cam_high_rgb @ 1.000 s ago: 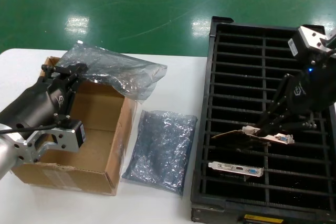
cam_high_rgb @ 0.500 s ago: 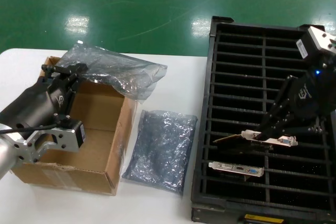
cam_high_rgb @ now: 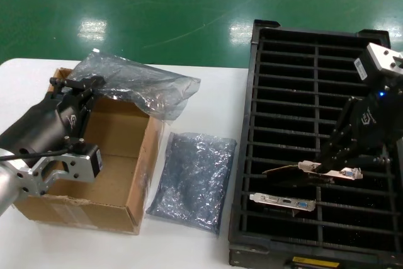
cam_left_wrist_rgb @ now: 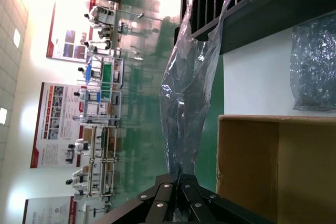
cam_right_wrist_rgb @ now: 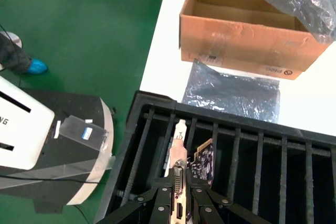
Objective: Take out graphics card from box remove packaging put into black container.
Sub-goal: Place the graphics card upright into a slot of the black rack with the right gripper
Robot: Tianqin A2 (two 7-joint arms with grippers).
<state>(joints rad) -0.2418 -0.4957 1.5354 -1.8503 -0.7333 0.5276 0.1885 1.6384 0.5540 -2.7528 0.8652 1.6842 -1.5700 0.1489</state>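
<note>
Gripping the graphics card (cam_high_rgb: 315, 169) by its silver bracket end, the right gripper (cam_high_rgb: 332, 165) is holding it tilted over the black container (cam_high_rgb: 315, 42), just above a card already slotted at its 6 o'clock. At the box (cam_high_rgb: 141, 177), the left gripper (cam_high_rgb: 80, 84) is pinching the emptied packaging (cam_high_rgb: 141, 89). Judging by this, insertion is underway, and the card needs levelling into a free slot.

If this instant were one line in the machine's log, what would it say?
right pincer: shut on graphics card over black crate | left pincer: shut on plastic bag above cardboard box
</note>
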